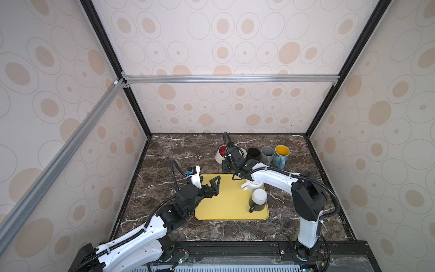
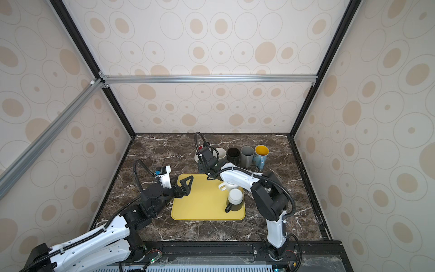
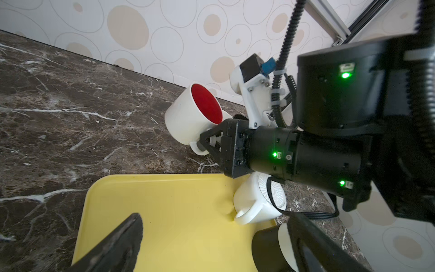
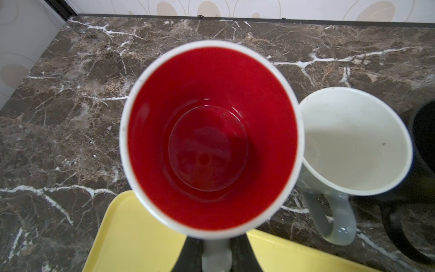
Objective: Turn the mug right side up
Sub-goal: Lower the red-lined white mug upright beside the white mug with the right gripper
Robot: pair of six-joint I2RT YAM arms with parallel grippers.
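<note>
Pinching the mug (image 4: 211, 136) by its handle (image 4: 216, 257) — right gripper (image 3: 204, 144) clamped.

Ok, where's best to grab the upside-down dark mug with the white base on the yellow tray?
Likely the dark mug's loop handle, coming from the tray's left: it juts front-left, away from the white mug, and the open left gripper hovers there.

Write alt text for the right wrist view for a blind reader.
A red-lined white mug fills the view, mouth toward the camera, its handle pinched by the right tool. Beside it stands a white mug on the marble table, with a yellow tray nearer the camera.
</note>
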